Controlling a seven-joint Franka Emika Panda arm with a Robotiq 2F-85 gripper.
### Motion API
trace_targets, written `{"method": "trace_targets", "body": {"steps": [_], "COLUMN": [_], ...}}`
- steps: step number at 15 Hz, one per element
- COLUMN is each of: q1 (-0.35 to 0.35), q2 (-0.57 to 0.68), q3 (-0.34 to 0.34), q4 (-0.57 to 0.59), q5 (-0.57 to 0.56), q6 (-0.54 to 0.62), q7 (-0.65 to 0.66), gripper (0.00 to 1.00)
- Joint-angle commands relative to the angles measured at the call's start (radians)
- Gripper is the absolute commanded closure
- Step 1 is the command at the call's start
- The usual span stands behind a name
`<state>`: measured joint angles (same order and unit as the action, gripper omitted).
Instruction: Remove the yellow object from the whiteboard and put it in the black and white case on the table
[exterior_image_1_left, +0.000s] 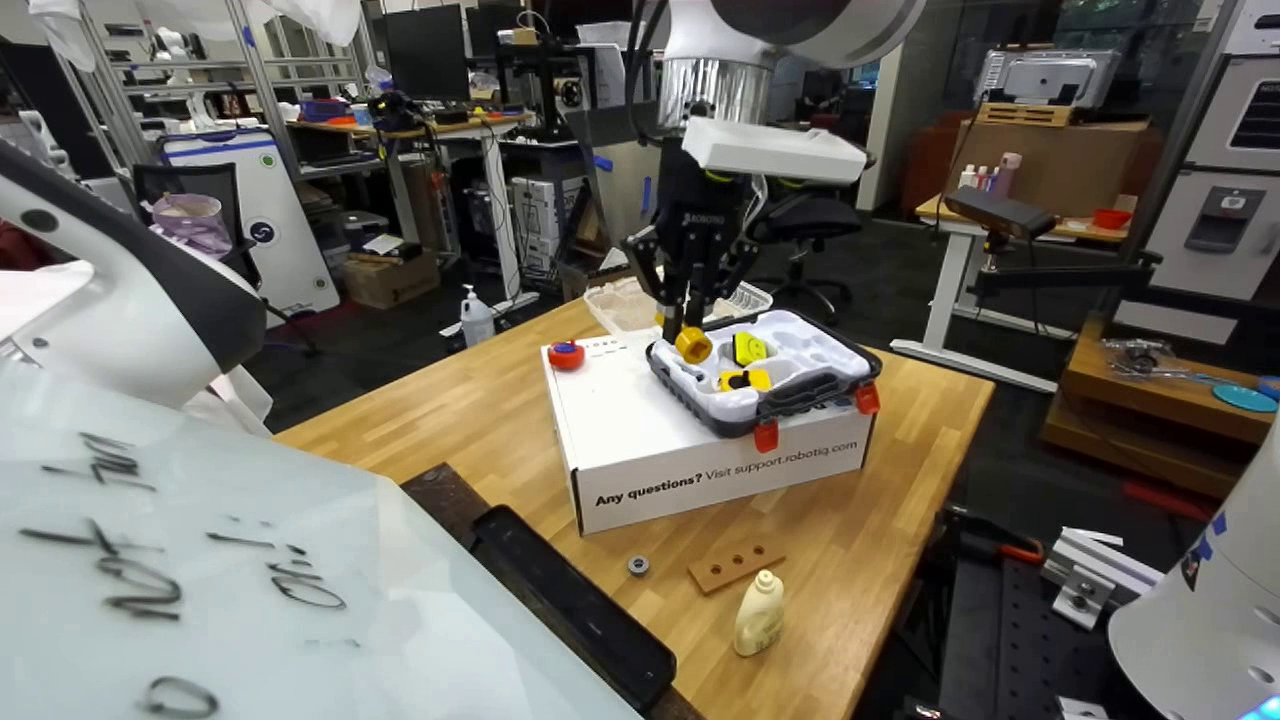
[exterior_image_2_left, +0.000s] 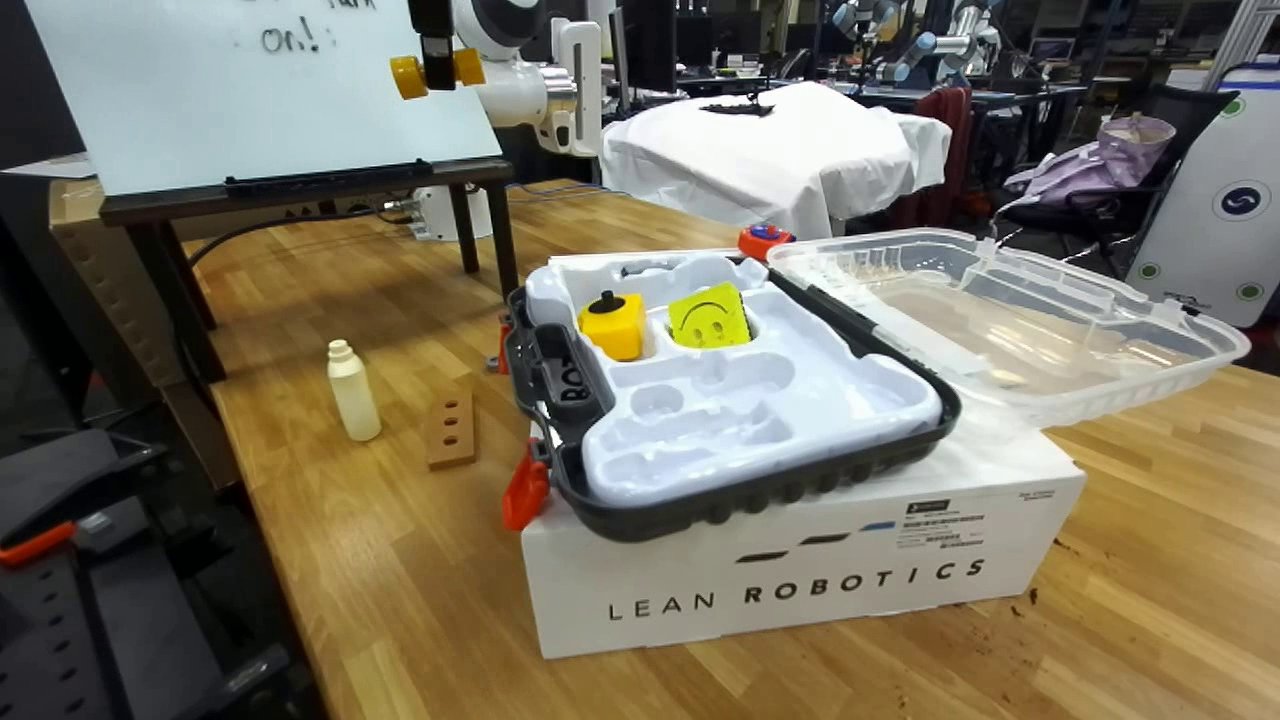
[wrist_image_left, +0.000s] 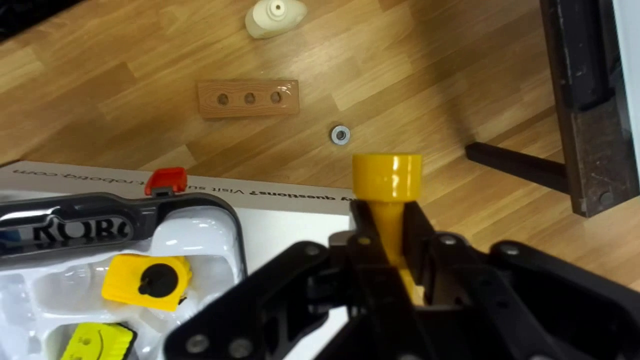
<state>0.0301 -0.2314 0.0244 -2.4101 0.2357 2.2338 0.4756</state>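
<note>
Above the desk (wrist_image_left: 385, 75), our hand (wrist_image_left: 387, 214) pinches the yellow spool-shaped piece (wrist_image_left: 387, 182) by its waist, perhaps so flared ends prevent slipping.

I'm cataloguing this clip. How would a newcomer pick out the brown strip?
On the table, find the white box with the open case on top. Off the box's "Any questions?" side are a cream bottle, a grey ring and the brown strip. The strip is the flat rectangle with three holes in a row.
</note>
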Motion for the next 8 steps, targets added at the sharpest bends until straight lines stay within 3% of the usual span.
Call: {"method": "trace_targets", "body": {"steps": [1, 6, 7, 8], "q1": [-0.026, -0.035, -0.035, -0.034], "q2": [-0.079, -0.095, -0.1, -0.1], "q3": [0.006, 0.012, 0.012, 0.013], "q4": [-0.083, -0.095, -0.099, -0.099], "q5": [0.041, 0.058, 0.059, 0.059], "q6": [0.038, 0.008, 0.008, 0.008], "q7": [0.045, 0.032, 0.032, 0.032], "gripper": [0.95, 0.95, 0.82, 0.82]}}
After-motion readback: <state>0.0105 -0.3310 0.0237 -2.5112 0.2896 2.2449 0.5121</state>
